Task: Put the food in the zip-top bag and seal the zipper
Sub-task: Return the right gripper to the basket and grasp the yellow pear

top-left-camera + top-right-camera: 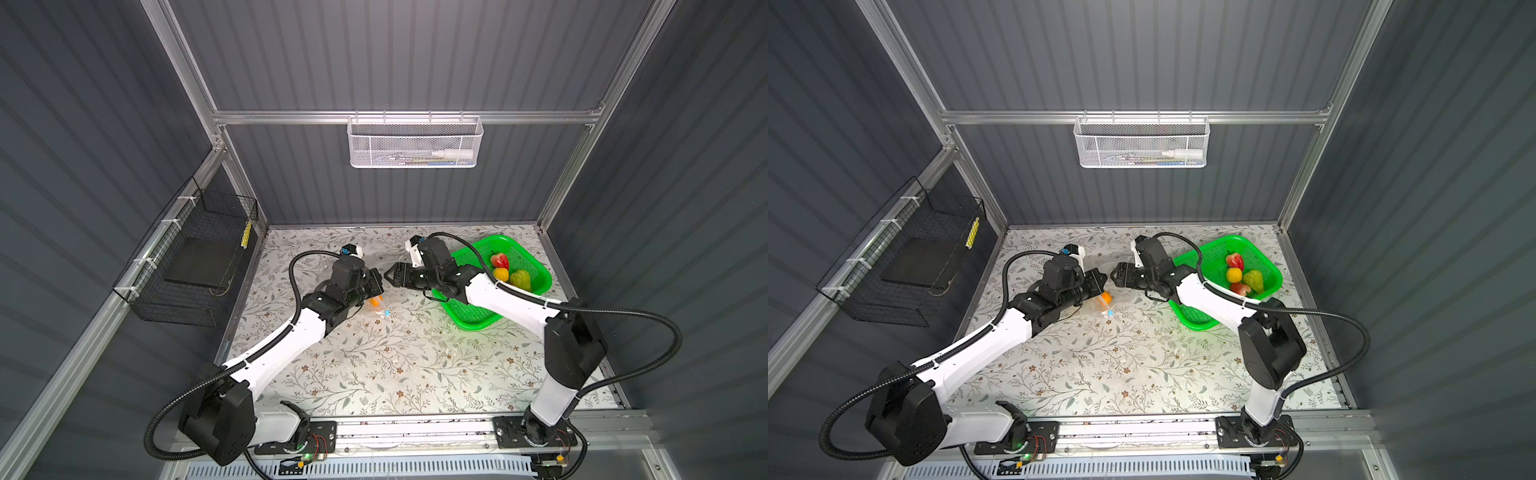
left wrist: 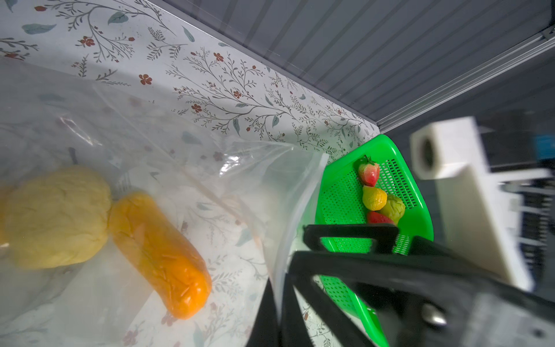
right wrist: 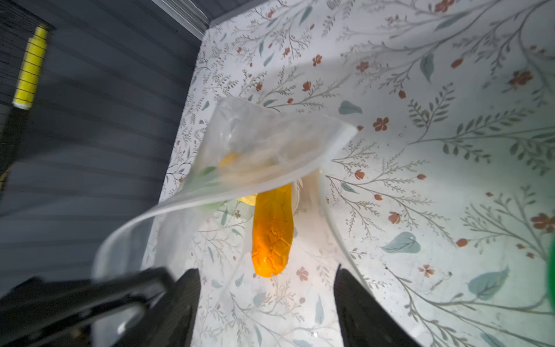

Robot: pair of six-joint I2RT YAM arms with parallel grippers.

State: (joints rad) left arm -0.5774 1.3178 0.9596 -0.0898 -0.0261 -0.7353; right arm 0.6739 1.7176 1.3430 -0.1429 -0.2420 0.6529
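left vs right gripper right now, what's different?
The left gripper is shut, pinching the zip-top bag by its rim; the right gripper is open and holds nothing. The left gripper holds the bag's mouth up; the right gripper points into that mouth, at the orange food inside. Shared: both black, tips close together at the mouth.

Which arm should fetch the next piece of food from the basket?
Right. The right gripper is open and empty, with the basket on its side; the left gripper is shut on the rim of the bag, holding it open.
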